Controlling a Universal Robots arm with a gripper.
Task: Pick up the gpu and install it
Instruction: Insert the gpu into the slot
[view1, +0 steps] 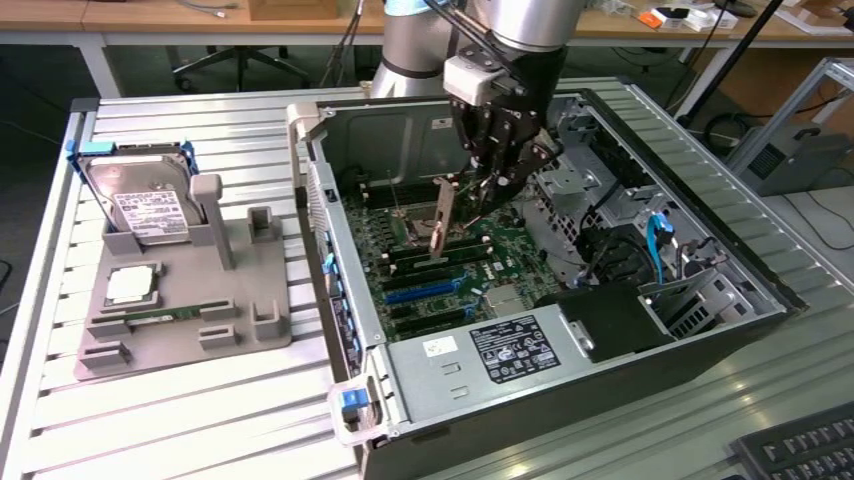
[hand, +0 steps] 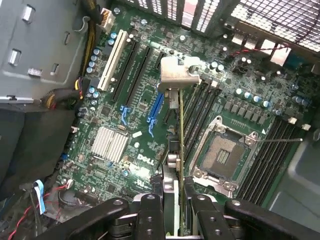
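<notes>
The gpu (view1: 442, 222) is a thin flat card hanging upright inside the open computer case (view1: 747, 300), just above the motherboard (view1: 501, 250). My gripper (view1: 491, 180) is shut on its upper edge. In the wrist view I see the gpu (hand: 181, 130) edge-on, its silvery metal bracket (hand: 177, 74) at the far end. The gripper (hand: 175, 207) fingers (hand: 150, 212) clamp the card from both sides. Below it, the card lies between the blue slot (hand: 156, 107) and the memory slots (hand: 200, 112). Whether it touches the board I cannot tell.
The empty CPU socket (hand: 222, 155) and a silver heatsink (hand: 110, 145) sit on the motherboard. Outside the case, at the exterior view's left, a grey fixture (view1: 187, 310) holds a hard drive (view1: 147, 210). The power supply (view1: 501, 350) and drive cage (view1: 581, 190) crowd the case.
</notes>
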